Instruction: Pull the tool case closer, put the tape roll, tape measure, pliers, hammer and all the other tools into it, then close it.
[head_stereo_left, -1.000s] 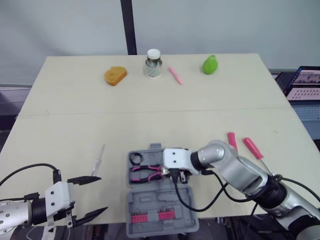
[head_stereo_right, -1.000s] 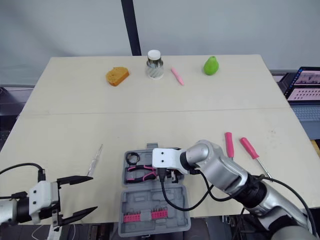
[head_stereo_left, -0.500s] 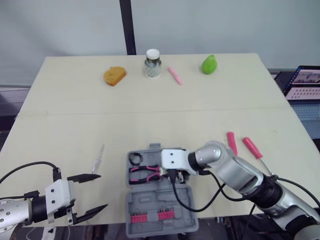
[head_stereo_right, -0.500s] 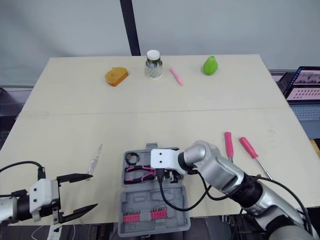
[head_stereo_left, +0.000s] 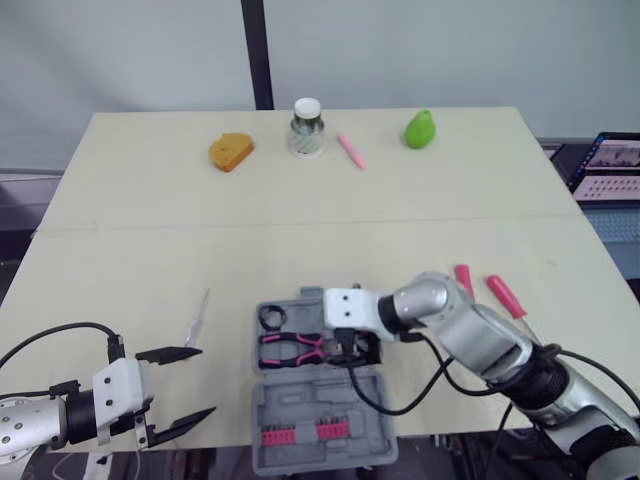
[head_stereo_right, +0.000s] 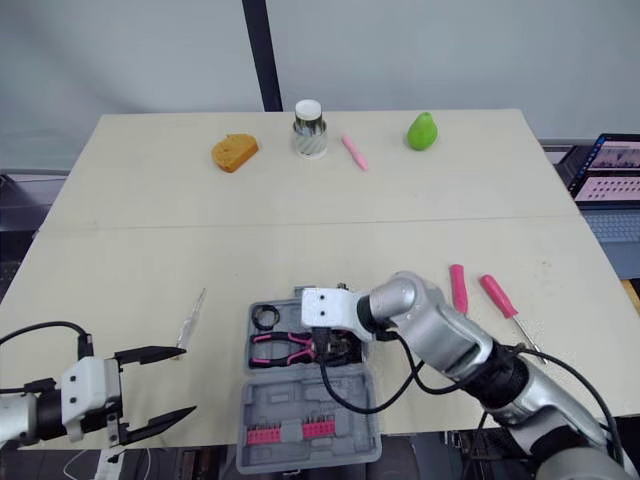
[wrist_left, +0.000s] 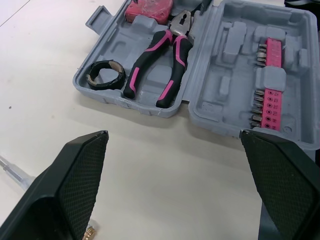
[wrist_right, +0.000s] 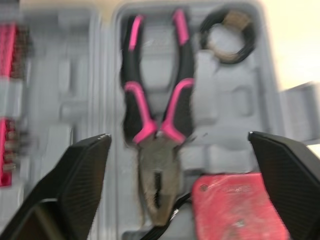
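Note:
The grey tool case (head_stereo_left: 318, 410) lies open near the table's front edge. In its far half sit a black tape roll (head_stereo_left: 272, 317), pink-and-black pliers (head_stereo_left: 290, 347) and a red tape measure (wrist_right: 235, 210). Pink bits (head_stereo_left: 300, 435) line the near half. My right gripper (wrist_right: 178, 136) hovers open just above the pliers and tape measure, holding nothing. My left gripper (head_stereo_left: 203, 381) hangs open at the front left, apart from the case. Two pink-handled screwdrivers (head_stereo_left: 463, 280) (head_stereo_left: 505, 295) lie right of the case. A clear-handled screwdriver (head_stereo_left: 196, 318) lies to its left.
Along the table's far edge stand an orange sponge-like piece (head_stereo_left: 230, 152), a glass jar (head_stereo_left: 307, 128), a small pink tool (head_stereo_left: 351, 151) and a green pear (head_stereo_left: 420, 128). A laptop (head_stereo_left: 610, 165) sits beyond the right edge.
My right gripper has opened and shifted slightly toward the far half of the case. The left arm has stayed put.

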